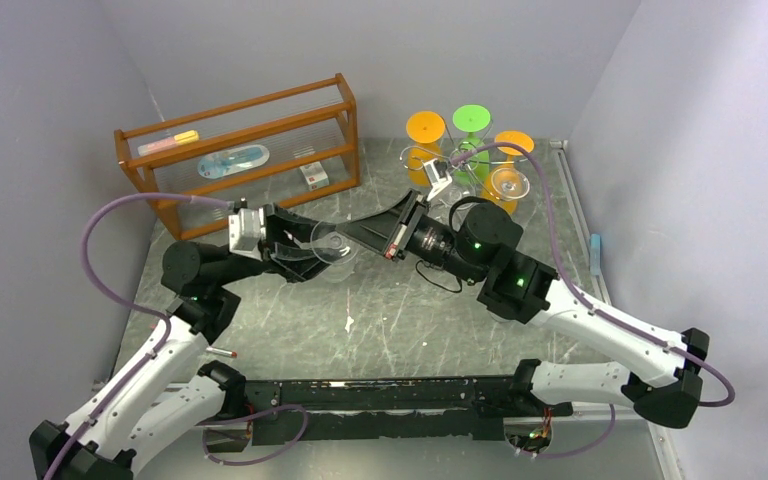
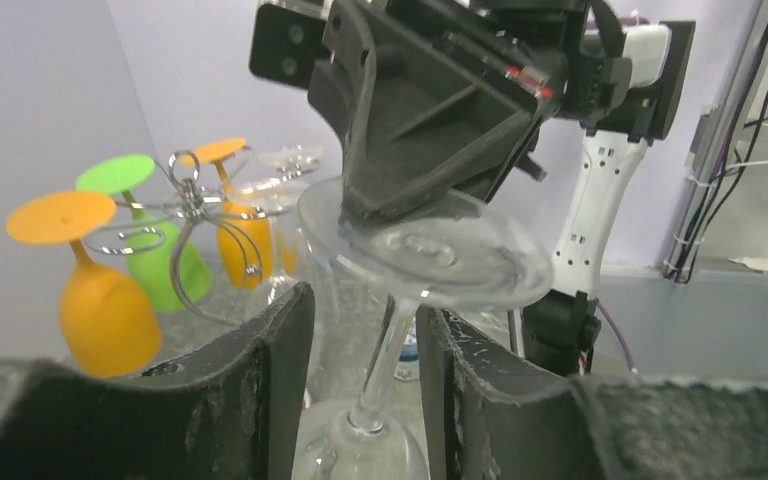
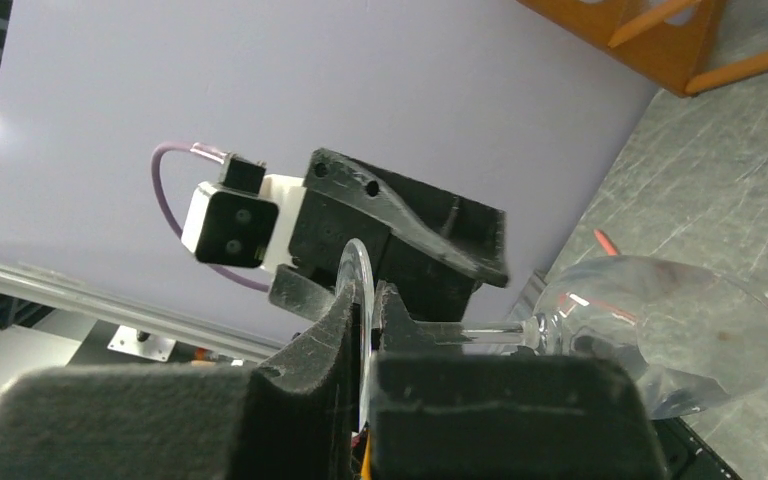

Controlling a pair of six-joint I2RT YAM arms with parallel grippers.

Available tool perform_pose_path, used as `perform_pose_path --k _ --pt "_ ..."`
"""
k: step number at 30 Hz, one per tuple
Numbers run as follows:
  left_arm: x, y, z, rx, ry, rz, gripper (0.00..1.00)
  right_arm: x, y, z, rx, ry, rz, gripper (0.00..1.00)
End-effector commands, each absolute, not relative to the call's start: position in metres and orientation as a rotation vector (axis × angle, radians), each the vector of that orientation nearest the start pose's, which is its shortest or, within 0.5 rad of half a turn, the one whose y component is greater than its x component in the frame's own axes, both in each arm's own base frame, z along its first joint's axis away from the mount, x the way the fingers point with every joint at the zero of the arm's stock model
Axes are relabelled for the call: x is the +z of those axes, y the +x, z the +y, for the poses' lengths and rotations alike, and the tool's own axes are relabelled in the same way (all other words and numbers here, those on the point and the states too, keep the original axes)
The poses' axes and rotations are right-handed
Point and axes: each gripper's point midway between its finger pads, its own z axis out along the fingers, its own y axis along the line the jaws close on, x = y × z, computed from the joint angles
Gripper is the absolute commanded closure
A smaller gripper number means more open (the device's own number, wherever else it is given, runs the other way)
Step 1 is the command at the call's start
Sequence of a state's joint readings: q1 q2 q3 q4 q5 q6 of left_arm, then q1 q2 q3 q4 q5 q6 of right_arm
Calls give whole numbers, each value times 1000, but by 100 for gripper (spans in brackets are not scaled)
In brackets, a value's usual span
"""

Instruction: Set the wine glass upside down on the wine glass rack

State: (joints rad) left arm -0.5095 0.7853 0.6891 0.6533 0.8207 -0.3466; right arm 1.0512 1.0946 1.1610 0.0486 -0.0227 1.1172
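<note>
Handover over the scratched grey tabletop: the right gripper was clamped on the foot of the clear stemmed wine glass. The left gripper stood parted around its stem, probably about to take it to hang bowl-down on the silver chrome wire rack, well apart.

Overhead looks down; 2 wrist views closely share the wine glass.
</note>
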Motion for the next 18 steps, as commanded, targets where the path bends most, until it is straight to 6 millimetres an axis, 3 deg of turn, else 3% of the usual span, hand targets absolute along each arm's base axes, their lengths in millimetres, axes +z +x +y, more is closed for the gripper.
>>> perform_pose_path --k 1,14,16,18 --pt "385 159 -253 -1156 951 979 55 465 145 346 1839 51 1624 100" --pt "351 166 -259 -1100 1143 1149 67 476 144 340 1852 47 1571 100" --pt "348 166 -258 -1081 1174 1148 74 477 145 339 1852 50 1562 100" --pt "349 167 -258 -1076 1183 1147 90 479 146 338 1850 51 1551 100"
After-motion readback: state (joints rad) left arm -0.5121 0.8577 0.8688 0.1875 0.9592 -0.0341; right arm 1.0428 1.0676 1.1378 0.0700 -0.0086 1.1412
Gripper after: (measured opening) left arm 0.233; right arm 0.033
